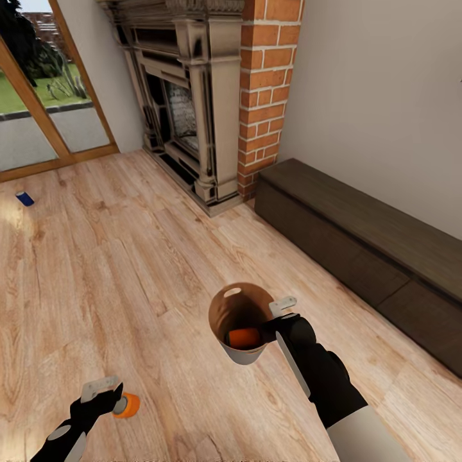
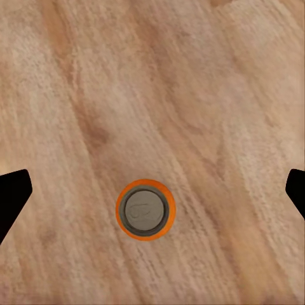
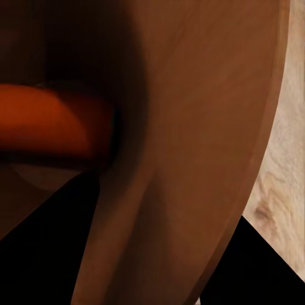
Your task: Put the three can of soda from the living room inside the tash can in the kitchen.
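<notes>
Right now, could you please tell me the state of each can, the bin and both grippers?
Orange can on the floor: upright, ungripped.
Orange can in the bin: lying on its side.
Blue can: standing on the floor, far off by the glass doors.
Trash can: held off the floor, tilted.
Left gripper: open, above the can.
Right gripper: shut on the bin's rim.

The left arm reaches in low at the head view's lower left, its black wrist angled toward the floor, and the left gripper (image 1: 110, 393) points downward with its fingers (image 2: 13, 194) spread wide apart, closed on nothing. The right arm extends forward from the lower right, white forearm leading into a black wrist. The right gripper (image 1: 277, 321) is clamped on the tash can (image 1: 228, 311), holding it off the floor.
</notes>
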Tool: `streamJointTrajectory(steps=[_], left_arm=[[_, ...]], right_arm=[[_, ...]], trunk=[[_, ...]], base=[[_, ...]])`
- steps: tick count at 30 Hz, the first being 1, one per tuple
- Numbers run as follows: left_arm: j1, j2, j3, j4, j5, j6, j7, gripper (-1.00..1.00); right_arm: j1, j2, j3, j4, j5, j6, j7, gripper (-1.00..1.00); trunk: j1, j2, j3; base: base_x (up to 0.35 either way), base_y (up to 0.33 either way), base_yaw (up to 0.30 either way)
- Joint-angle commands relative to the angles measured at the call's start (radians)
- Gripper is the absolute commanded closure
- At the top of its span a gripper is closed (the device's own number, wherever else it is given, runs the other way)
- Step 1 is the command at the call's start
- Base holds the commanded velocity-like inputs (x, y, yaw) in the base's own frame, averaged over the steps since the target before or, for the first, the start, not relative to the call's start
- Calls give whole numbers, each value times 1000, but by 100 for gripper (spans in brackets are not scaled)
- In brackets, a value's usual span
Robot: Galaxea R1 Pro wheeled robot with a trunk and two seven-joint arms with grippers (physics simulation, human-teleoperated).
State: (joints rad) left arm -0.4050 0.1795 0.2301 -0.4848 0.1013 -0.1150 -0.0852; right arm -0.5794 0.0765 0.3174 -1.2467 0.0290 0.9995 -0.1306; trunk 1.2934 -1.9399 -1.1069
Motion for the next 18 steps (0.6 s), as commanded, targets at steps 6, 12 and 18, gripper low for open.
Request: streamJointTrajectory(steps=[6,12,18], left_arm=[[0,0,0,0,0,0,-1,-100],[0,0,0,0,0,0,-1,-100],[0,0,0,0,0,0,-1,-100]], right_arm=[[0,0,0,0,-7,-1,2,100],[0,0,0,0,-7,-1,2,100],[0,0,0,0,-7,-1,2,100]], trunk=[[0,0,-5],[15,-28,-19],[38,-70,-38]], base=[[0,0,0],[0,0,0],[0,0,0]])
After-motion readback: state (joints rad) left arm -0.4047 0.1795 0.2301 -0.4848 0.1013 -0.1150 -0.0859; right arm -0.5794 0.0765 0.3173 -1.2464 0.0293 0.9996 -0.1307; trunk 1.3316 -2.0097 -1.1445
